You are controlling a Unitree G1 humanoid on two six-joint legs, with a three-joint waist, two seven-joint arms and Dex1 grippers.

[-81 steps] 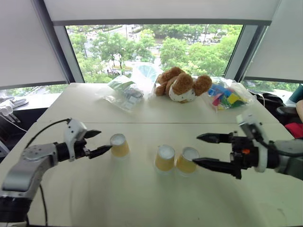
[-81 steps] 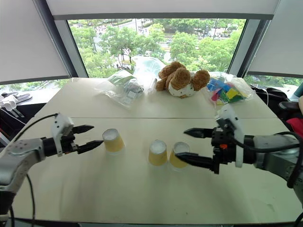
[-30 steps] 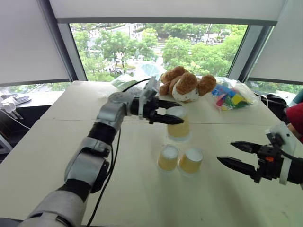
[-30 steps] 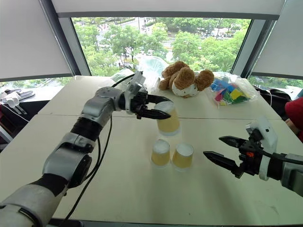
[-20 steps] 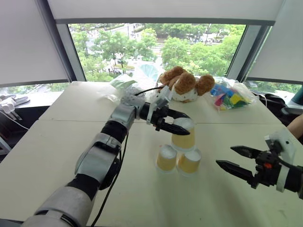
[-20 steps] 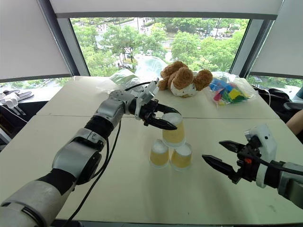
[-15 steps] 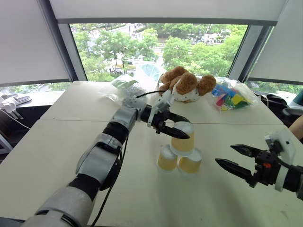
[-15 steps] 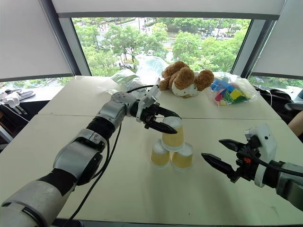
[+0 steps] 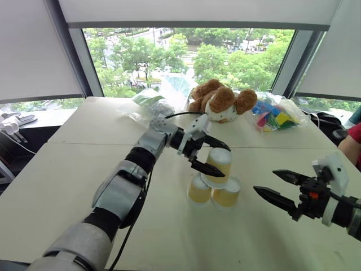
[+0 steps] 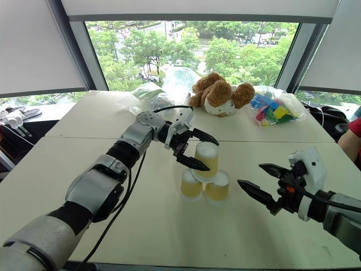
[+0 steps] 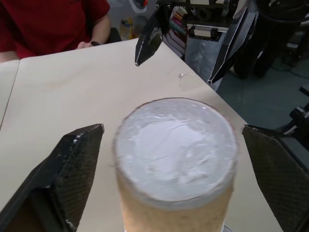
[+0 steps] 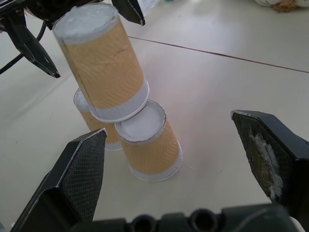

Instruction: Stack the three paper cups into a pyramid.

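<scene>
Hidden and cut-off parts around the cup stack

The left bottom cup is partly covered by the top cup, whose lower part is cut off in the left wrist view. A person's red sleeve is cut by the right edge, and a red-shirted torso is cut at the top. What the clear bag on the far side of the table holds cannot be made out.

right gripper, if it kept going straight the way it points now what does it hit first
Probably the lower yellow-tan paper cup nearest it, which sits between the open jaws of the right gripper in its wrist view; depth is uncertain.
</scene>
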